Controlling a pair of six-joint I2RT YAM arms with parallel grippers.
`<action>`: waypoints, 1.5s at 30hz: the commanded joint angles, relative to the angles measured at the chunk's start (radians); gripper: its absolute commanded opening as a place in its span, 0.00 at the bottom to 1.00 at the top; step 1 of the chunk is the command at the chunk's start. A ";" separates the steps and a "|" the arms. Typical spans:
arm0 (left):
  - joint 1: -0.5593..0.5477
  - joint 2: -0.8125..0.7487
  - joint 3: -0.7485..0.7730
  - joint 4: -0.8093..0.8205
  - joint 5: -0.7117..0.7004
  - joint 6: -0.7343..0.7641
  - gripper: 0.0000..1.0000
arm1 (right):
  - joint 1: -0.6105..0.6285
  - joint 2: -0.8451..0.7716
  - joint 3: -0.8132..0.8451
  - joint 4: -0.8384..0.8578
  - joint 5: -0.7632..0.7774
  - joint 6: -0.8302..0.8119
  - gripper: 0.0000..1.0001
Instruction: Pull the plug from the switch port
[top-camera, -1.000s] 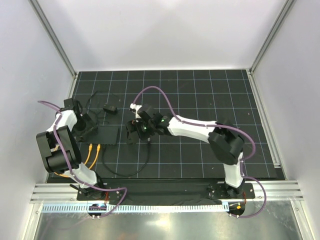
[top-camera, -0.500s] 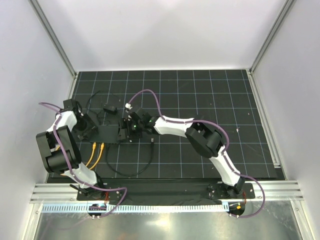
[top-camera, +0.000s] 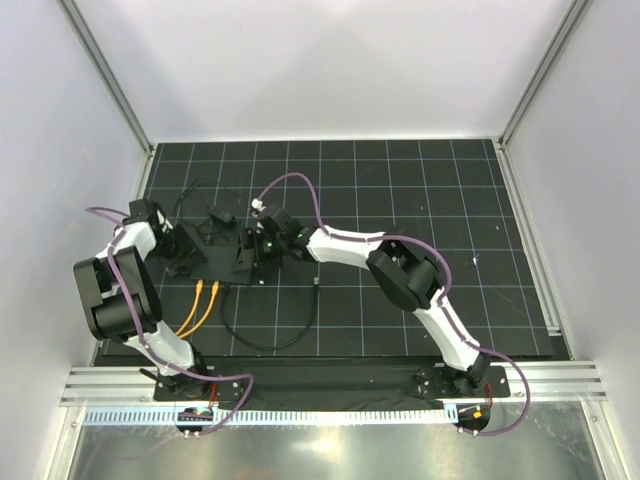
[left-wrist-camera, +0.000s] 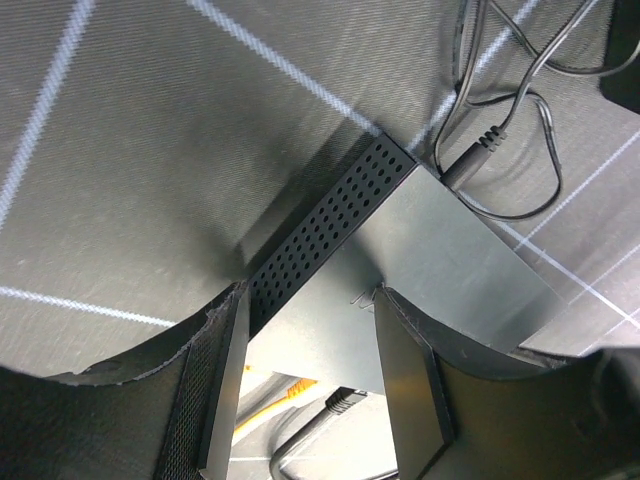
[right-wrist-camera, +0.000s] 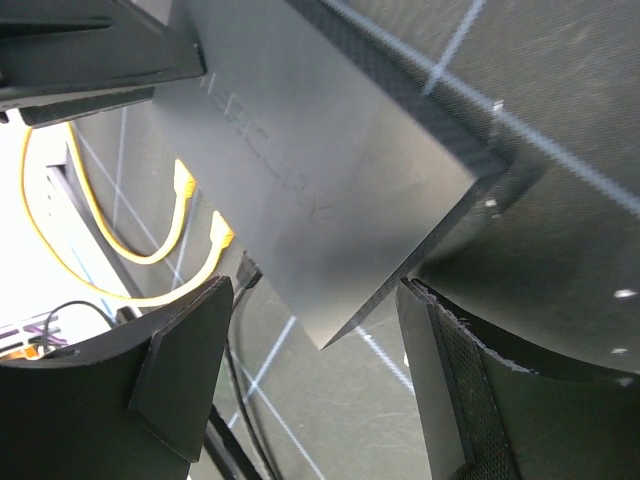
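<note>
Currently I am logging this station with the switch (right-wrist-camera: 320, 180) as my reference. It is lying on the black grid mat (top-camera: 400, 180) between my two tools, with one face turning up toward both wrist cameras. The left gripper (left-wrist-camera: 310, 300) is sitting at the switch's left end, its fingers (left-wrist-camera: 215, 400) straddling the body beside the perforated side wall. I cannot tell whether they are pressing on it or only bracketing it. The right gripper (right-wrist-camera: 315, 290) is reaching in at the switch's right end with its jaws standing apart. A corner of the switch is poking into the gap: one finger (right-wrist-camera: 450, 400) is lying close against the edge, while the other is keeping clear of it, so nothing is being clamped there. Two yellow plugs (right-wrist-camera: 186, 183) are meeting the switch's near edge, with a black plug (left-wrist-camera: 340, 400) showing just beside them. I cannot tell how deeply any of them is sitting in its socket. A thin black lead with a barrel connector (left-wrist-camera: 462, 172) is entering the switch's far edge and looping away behind it. A small black power adapter (top-camera: 222, 217) is resting on the mat just beyond the switch, apart from it.
</note>
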 joint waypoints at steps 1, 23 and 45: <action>-0.020 -0.018 -0.011 0.057 0.074 -0.014 0.56 | -0.012 -0.002 0.058 -0.025 -0.012 -0.064 0.75; -0.014 -0.316 -0.048 0.011 -0.147 -0.146 0.68 | -0.069 -0.046 0.032 -0.116 -0.092 -0.209 0.75; -0.124 -0.410 -0.120 0.016 0.034 -0.132 0.59 | -0.055 -0.188 -0.239 0.126 -0.061 0.063 0.77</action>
